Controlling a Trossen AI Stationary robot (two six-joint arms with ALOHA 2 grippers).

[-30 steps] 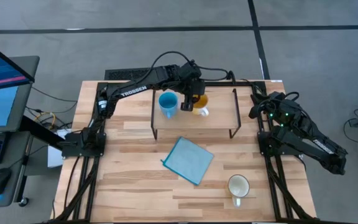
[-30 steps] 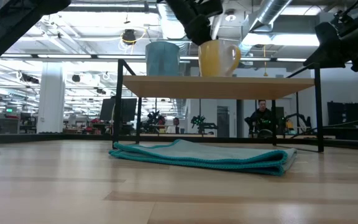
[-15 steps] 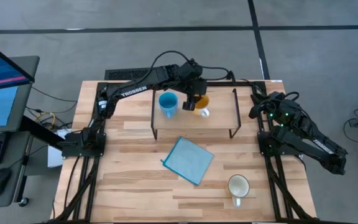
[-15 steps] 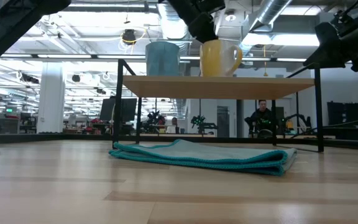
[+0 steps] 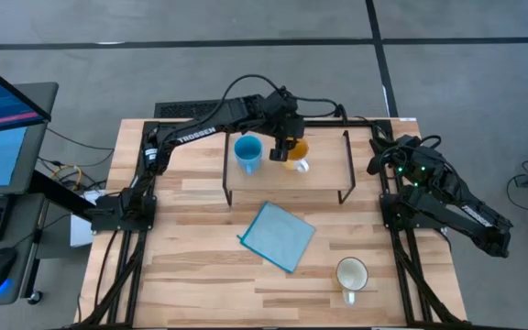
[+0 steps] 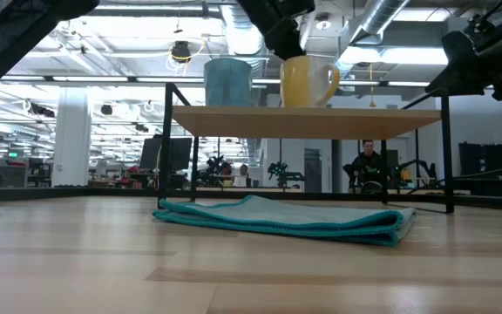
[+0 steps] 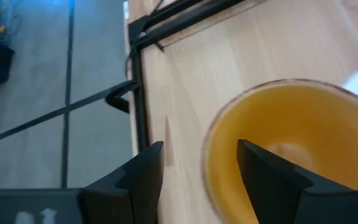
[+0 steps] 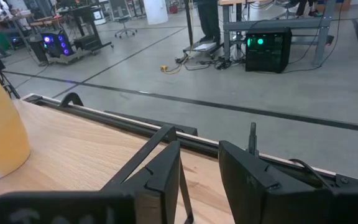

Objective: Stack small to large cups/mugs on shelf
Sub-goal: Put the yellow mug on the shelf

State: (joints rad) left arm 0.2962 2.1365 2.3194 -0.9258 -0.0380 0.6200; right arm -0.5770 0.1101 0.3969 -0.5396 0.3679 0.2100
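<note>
The orange mug (image 5: 297, 151) and the light-blue mug (image 5: 247, 153) stand upright on their bases, side by side on the shelf (image 5: 328, 172), blue toward the table's left. In the low view the blue mug (image 6: 227, 81) and orange mug (image 6: 308, 81) rise above the shelf board (image 6: 338, 122). My left gripper (image 7: 201, 146) is open above the orange mug (image 7: 291, 143), pointing down. One finger stands inside its rim and one outside, with a gap on each side. The white mug (image 5: 351, 273) stands on the table near its front right corner. My right gripper (image 8: 199, 146), part open, waits at the table's right edge.
A blue cloth (image 5: 278, 236) lies flat on the table in front of the shelf, also seen as a low fold in the low view (image 6: 277, 218). Bare shelf board lies to the right of the orange mug. Black frame rails run along the table's left, right and far sides.
My left gripper has risen slightly, and the orange mug's top has edged slightly toward the table's right. The blue mug, white mug, cloth and right arm have stayed in place.
</note>
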